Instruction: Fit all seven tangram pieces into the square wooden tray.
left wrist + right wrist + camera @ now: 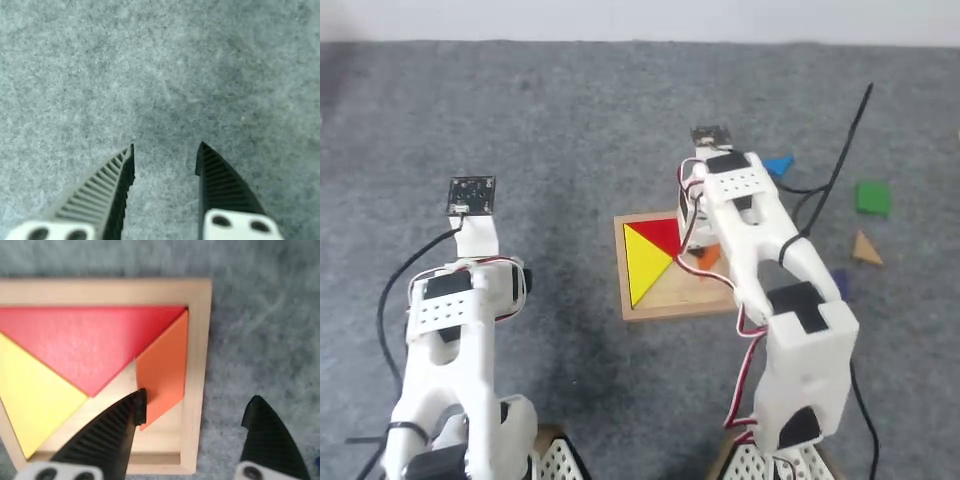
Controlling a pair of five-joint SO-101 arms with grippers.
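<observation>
The square wooden tray (621, 272) lies in the middle of the grey carpet. It holds a yellow triangle (645, 262), a red triangle (663, 235) and an orange piece (708, 257). In the right wrist view the orange parallelogram (165, 360) sits against the tray's rim (100, 290), beside the red triangle (90, 340). My right gripper (198, 407) is open and straddles the tray's edge. One fingertip (140, 405) is at the orange piece's corner, the other over the carpet. My left gripper (166, 150) hangs open over bare carpet, far left of the tray.
Loose pieces lie to the right of the tray: a blue one (778, 165), a green square (872, 197), a tan triangle (865, 248) and a purple one (840, 283) partly behind the right arm. A black cable (845, 150) runs past them.
</observation>
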